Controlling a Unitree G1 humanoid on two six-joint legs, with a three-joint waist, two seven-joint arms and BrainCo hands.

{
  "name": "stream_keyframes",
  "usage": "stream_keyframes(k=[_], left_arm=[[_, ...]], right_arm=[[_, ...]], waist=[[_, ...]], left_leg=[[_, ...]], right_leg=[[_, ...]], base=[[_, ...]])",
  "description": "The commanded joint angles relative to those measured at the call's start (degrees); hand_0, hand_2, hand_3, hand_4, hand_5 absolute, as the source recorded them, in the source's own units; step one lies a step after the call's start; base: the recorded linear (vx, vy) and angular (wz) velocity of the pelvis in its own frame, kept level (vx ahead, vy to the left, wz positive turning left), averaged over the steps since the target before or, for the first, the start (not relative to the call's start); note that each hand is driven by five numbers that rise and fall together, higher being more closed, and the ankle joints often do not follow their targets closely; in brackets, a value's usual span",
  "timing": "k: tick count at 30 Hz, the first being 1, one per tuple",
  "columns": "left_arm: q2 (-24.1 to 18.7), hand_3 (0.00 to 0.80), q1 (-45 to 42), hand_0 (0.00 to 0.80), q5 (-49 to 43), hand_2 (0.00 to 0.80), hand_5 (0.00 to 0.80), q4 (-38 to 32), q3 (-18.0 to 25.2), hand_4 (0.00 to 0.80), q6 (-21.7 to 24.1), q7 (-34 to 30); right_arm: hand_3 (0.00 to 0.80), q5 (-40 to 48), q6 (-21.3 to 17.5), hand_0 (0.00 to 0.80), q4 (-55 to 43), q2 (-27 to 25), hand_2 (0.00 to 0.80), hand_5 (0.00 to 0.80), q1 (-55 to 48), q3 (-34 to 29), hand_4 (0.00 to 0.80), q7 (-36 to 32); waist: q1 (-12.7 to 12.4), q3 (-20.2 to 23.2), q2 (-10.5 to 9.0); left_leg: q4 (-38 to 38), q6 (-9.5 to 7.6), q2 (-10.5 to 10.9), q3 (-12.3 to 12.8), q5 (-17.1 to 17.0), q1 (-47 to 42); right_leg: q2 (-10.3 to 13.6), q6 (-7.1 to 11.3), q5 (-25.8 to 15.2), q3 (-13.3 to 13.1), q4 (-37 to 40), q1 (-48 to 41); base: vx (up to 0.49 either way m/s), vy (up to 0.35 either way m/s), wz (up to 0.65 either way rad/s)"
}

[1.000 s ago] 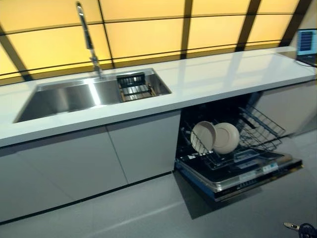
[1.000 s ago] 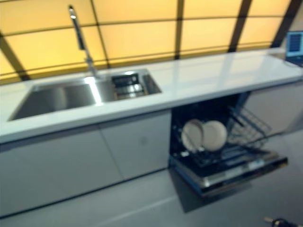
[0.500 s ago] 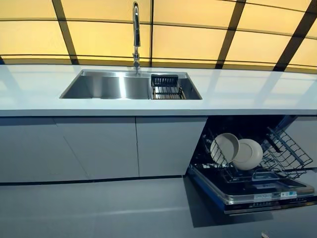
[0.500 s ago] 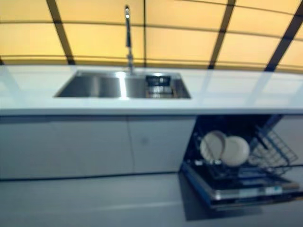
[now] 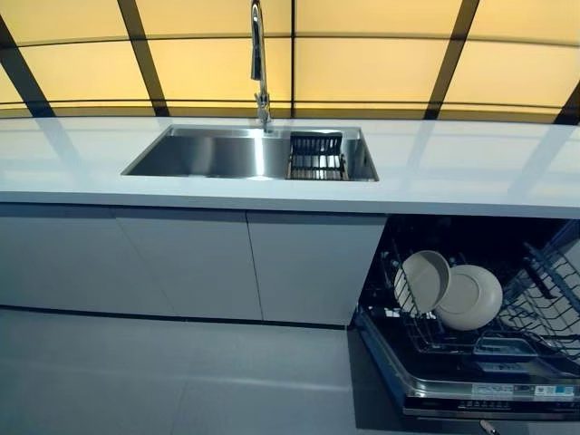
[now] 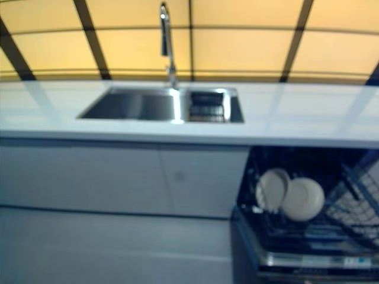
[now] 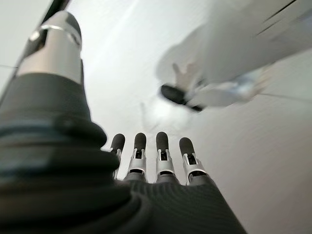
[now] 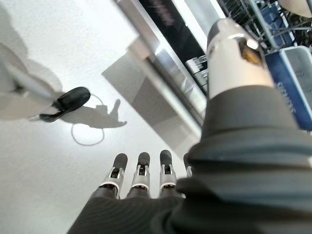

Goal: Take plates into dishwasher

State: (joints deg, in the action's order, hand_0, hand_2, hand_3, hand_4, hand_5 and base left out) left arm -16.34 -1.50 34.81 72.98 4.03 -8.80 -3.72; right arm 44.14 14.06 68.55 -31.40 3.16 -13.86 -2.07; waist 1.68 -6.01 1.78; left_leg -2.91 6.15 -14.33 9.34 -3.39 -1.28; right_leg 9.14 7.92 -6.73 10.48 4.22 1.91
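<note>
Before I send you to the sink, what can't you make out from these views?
- Sink: its near wall hides part of the floor of the basin, so plates lying there can't be ruled out.
- Dark drainer basket: too small to tell its contents.
- Dishwasher lower rack: cut off by the head views' right edge; only two plates show.
- Right eye view: blurred throughout.
- Left hand and right hand: both empty, seen only in wrist views.

glossy white countertop (image 5: 471, 172), brushed steel sink (image 5: 217, 154), wire dishwasher rack (image 5: 544, 308).
</note>
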Motion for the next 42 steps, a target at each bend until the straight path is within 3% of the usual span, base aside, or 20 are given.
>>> stream_keyframes(k=[1, 11, 20, 23, 24, 25, 26, 29, 30, 32, 37, 40, 42], left_arm=[[-3.96, 0.000, 4.53, 0.000, 0.81, 0.000, 0.000, 0.69, 0.62, 0.000, 1.57, 1.03], [-6.14, 0.000, 2.63, 0.000, 0.99, 0.000, 0.000, 1.68, 1.17, 0.000, 2.38, -0.40], [-4.25, 0.000, 3.80, 0.000, 1.68, 0.000, 0.000, 1.85, -0.02, 0.000, 2.81, -1.98], [-2.88, 0.000, 3.94, 0.000, 2.67, 0.000, 0.000, 1.52, -1.21, 0.000, 3.80, -2.71], [-2.31, 0.000, 3.70, 0.000, 3.56, 0.000, 0.000, 1.46, -1.60, 0.000, 4.38, -3.39], [-2.14, 0.000, 3.67, 0.000, 3.79, 0.000, 0.000, 1.50, -1.76, 0.000, 4.55, -3.52], [-1.03, 0.000, 3.00, 0.000, 4.64, 0.000, 0.000, 1.78, -2.39, 0.000, 5.38, -4.58], [0.43, 0.000, 2.02, 0.000, 5.34, 0.000, 0.000, 2.30, -2.81, 0.000, 6.14, -5.55], [1.17, 0.000, 1.22, 0.000, 6.03, 0.000, 0.000, 2.38, -3.69, 0.000, 5.96, -6.02], [1.86, 0.000, 0.12, 0.000, 6.10, 0.000, 0.000, 2.24, -4.23, 0.000, 5.73, -6.47], [2.95, 0.000, -2.88, 0.000, 4.88, 0.000, 0.000, -0.33, -5.40, 0.000, 3.57, -6.10], [2.79, 0.000, -3.77, 0.000, 3.00, 0.000, 0.000, -1.33, -5.19, 0.000, 2.35, -5.89], [2.42, 0.000, -4.61, 0.000, 1.21, 0.000, 0.000, -1.81, -5.04, 0.000, 1.33, -5.73]], right_arm=[[0.000, 0.41, -0.22, 0.000, 3.77, -0.68, 0.000, 0.000, 2.93, -1.75, 0.000, -0.39], [0.000, 0.00, -0.32, 0.000, 6.21, -1.08, 0.000, 0.000, 2.82, -1.76, 0.000, 0.07], [0.000, 9.39, -1.17, 0.000, 6.76, -1.92, 0.000, 0.000, 5.06, -2.88, 0.000, 0.22], [0.000, 23.02, -2.99, 0.000, 5.52, -1.80, 0.000, 0.000, 6.23, -4.29, 0.000, -3.54], [0.000, 33.24, -3.55, 0.000, 4.29, -1.22, 0.000, 0.000, 6.89, -5.48, 0.000, -6.52], [0.000, 36.01, -3.73, 0.000, 4.00, -1.11, 0.000, 0.000, 7.01, -5.65, 0.000, -7.36], [0.000, 47.47, -5.37, 0.000, 2.71, -0.19, 0.000, 0.000, 8.10, -8.31, 0.000, -11.41], [0.000, 57.82, -7.21, 0.000, 0.66, 0.47, 0.000, 0.000, 9.02, -11.15, 0.000, -17.25], [0.000, 65.12, -9.09, 0.000, -1.48, 0.67, 0.000, 0.000, 10.55, -12.35, 0.000, -21.08], [0.000, 68.86, -11.80, 0.000, -5.14, 0.66, 0.000, 0.000, 12.62, -13.31, 0.000, -22.37], [0.000, 65.11, -19.86, 0.000, -15.15, 0.10, 0.000, 0.000, 19.06, -10.41, 0.000, -23.36], [0.000, 61.68, -20.61, 0.000, -17.74, -1.07, 0.000, 0.000, 21.14, -8.64, 0.000, -23.85], [0.000, 57.83, -18.92, 0.000, -19.31, -3.08, 0.000, 0.000, 22.73, -7.21, 0.000, -23.57]], waist=[[-1.40, -1.19, -3.18], [-1.27, -2.23, -0.61], [-0.18, -5.97, 2.54], [0.68, -7.51, 4.36], [1.08, -8.02, 5.15], [1.12, -8.14, 5.33], [1.70, -8.52, 6.68], [2.22, -8.62, 8.32], [2.47, -8.55, 9.58], [2.68, -8.33, 10.77], [2.05, -7.32, 12.97], [1.29, -6.64, 12.85], [0.60, -6.14, 12.31]], left_leg=[[-1.81, 2.49, 1.44, -1.29, -0.63, -0.47], [-1.74, 2.05, 2.81, -2.28, 0.08, -1.43], [2.77, 1.94, 4.05, -2.20, 0.77, 1.14], [5.72, 1.91, 4.60, -2.02, 1.64, 2.28], [6.56, 1.89, 4.87, -1.85, 1.89, 2.58], [6.82, 1.88, 4.92, -1.78, 2.04, 2.63], [7.95, 1.93, 5.16, -1.29, 2.63, 2.74], [9.19, 1.99, 5.68, -0.75, 3.38, 2.48], [10.50, 2.14, 5.93, -0.25, 4.00, 2.28], [11.99, 2.27, 6.26, 0.21, 4.71, 2.06], [16.24, 2.34, 7.26, 0.41, 6.44, 1.34], [17.30, 2.53, 7.26, 0.55, 6.88, 0.38], [17.85, 2.70, 7.10, 0.51, 6.99, -0.95]], right_leg=[[3.95, 3.71, 0.74, 2.31, -2.23, -1.32], [3.94, 2.53, 3.69, 2.17, -5.04, -1.41], [5.63, 1.82, 5.24, 0.34, -9.22, 1.40], [6.60, 1.46, 6.10, -0.71, -11.74, 2.96], [6.95, 1.30, 6.37, -1.11, -12.26, 3.27], [7.05, 1.27, 6.51, -1.19, -12.44, 3.34], [7.65, 1.08, 7.14, -1.64, -13.40, 3.80], [8.44, 1.05, 7.66, -2.33, -14.54, 4.22], [9.16, 0.97, 7.99, -2.51, -15.23, 4.30], [9.89, 0.83, 8.28, -2.82, -15.93, 4.35], [11.26, 0.29, 8.91, -3.93, -17.35, 2.54], [11.76, 0.40, 8.95, -3.52, -17.28, 0.49], [11.96, 0.55, 8.76, -2.80, -17.15, -1.62]], base=[[0.011, -0.038, 0.07], [-0.003, -0.007, 0.03], [-0.047, 0.052, -0.05], [-0.039, 0.122, -0.02], [-0.017, 0.108, -0.04], [0.006, 0.194, -0.07], [0.027, 0.196, -0.10], [0.047, 0.187, -0.08], [0.067, 0.187, -0.07], [0.093, 0.202, -0.11], [0.152, 0.131, -0.11], [0.154, 0.033, -0.09], [0.214, 0.012, 0.03]])
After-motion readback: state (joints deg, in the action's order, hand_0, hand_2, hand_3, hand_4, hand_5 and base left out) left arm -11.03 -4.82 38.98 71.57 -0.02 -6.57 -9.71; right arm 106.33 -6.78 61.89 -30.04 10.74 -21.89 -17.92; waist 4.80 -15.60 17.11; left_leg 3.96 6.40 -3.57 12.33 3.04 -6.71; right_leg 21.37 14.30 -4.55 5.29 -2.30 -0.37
